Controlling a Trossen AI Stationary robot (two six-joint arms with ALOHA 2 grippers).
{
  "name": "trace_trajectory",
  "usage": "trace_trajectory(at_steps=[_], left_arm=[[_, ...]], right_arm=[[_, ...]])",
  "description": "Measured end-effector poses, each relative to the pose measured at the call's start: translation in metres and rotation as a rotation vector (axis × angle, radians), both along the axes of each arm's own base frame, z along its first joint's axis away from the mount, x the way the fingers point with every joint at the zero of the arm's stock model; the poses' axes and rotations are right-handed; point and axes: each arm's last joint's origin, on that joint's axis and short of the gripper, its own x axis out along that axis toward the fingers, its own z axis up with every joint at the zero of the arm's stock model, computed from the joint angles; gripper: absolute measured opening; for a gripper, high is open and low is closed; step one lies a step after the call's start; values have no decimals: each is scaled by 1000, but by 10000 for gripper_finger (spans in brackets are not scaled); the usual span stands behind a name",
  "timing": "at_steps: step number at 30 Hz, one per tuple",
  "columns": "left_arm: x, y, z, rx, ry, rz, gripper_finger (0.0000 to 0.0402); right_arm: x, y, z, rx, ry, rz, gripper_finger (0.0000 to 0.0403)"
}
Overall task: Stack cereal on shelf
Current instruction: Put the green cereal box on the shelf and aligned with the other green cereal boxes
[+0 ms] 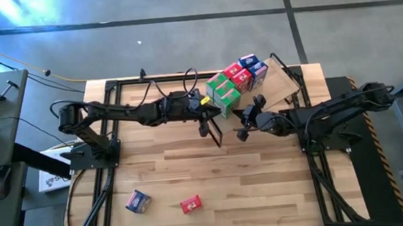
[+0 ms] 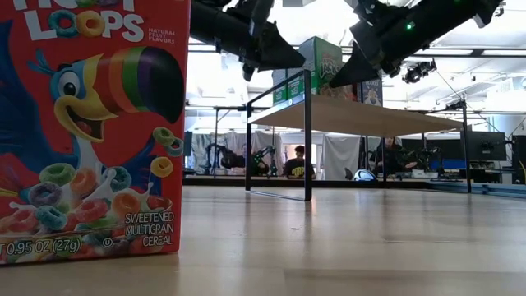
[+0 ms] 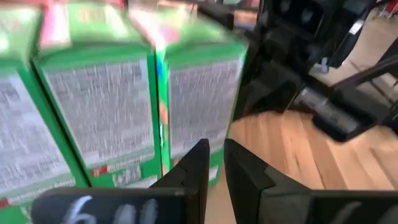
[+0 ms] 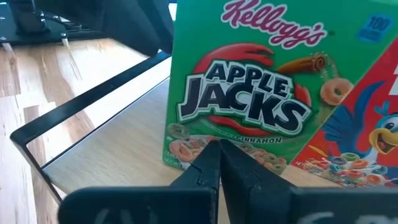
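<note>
The shelf point(image 1: 284, 84) is a light wooden board on a black wire frame at the table's far middle. On it stands a cluster of cereal boxes: green ones point(image 1: 223, 90) nearest the grippers, red ones point(image 1: 238, 74) behind them, blue ones point(image 1: 254, 66) at the far end. My left gripper point(image 3: 216, 152) is shut, its tips at the lower corner of a green box point(image 3: 199, 99). My right gripper point(image 4: 217, 152) is shut too, pointing at the lower front of the green Apple Jacks box point(image 4: 249, 93), with a red box point(image 4: 367, 143) beside it. My left gripper reaches the green box's lower corner point(image 3: 186, 168) about level, from the table's left; whether its shut tips touch the box I cannot tell. My right gripper points at the bottom edge of the Apple Jacks box's printed front point(image 4: 205, 144), slanting slightly down; whether it touches I cannot tell.
A blue box point(image 1: 137, 200) and a red box point(image 1: 190, 204) lie on the tabletop near its front edge, left of middle. The red one point(image 2: 90, 131) fills the low view's left. The shelf's wire leg point(image 2: 307, 136) stands on the table. People sit in the room beyond.
</note>
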Motion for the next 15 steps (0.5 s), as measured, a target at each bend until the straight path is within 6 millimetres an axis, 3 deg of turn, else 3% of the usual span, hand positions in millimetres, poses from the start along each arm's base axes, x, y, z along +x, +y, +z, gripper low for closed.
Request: trace_trajectory(at_steps=[15], left_arm=[[-3, 3, 5, 27, -3, 5, 42]], right_arm=[[0, 12, 2, 1, -22, 48, 0]])
